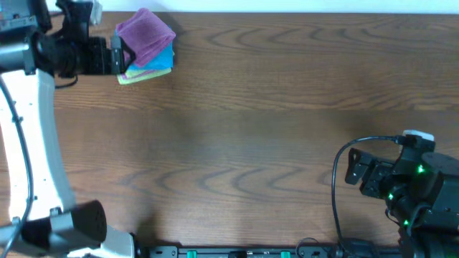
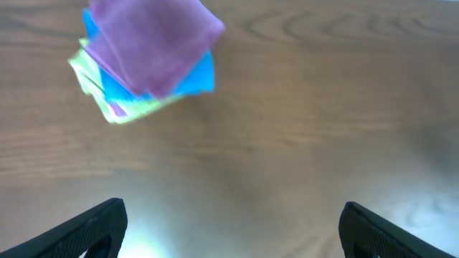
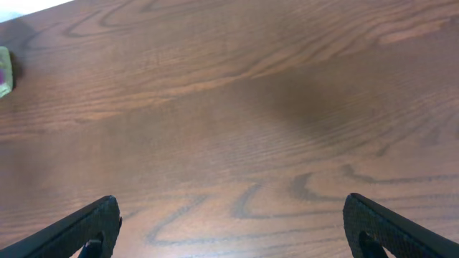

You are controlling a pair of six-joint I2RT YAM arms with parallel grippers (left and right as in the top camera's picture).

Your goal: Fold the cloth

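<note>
A folded purple cloth [image 1: 145, 34] lies on top of a small stack with a blue cloth [image 1: 159, 61] and a yellow-green cloth [image 1: 133, 77] at the table's far left. In the left wrist view the purple cloth [image 2: 149, 43] tops the stack, with blue [image 2: 201, 77] and yellow-green [image 2: 93, 86] beneath. My left gripper [image 1: 120, 56] is open and empty, high above the table; its fingers frame bare table in the left wrist view [image 2: 233, 229]. My right gripper [image 1: 351, 166] is open and empty at the near right, over bare table [image 3: 229, 229].
The brown wooden table [image 1: 272, 107] spans the whole view. Its far edge [image 1: 287, 13] meets a white wall just behind the stack. A sliver of the stack shows at the left edge of the right wrist view [image 3: 4, 72].
</note>
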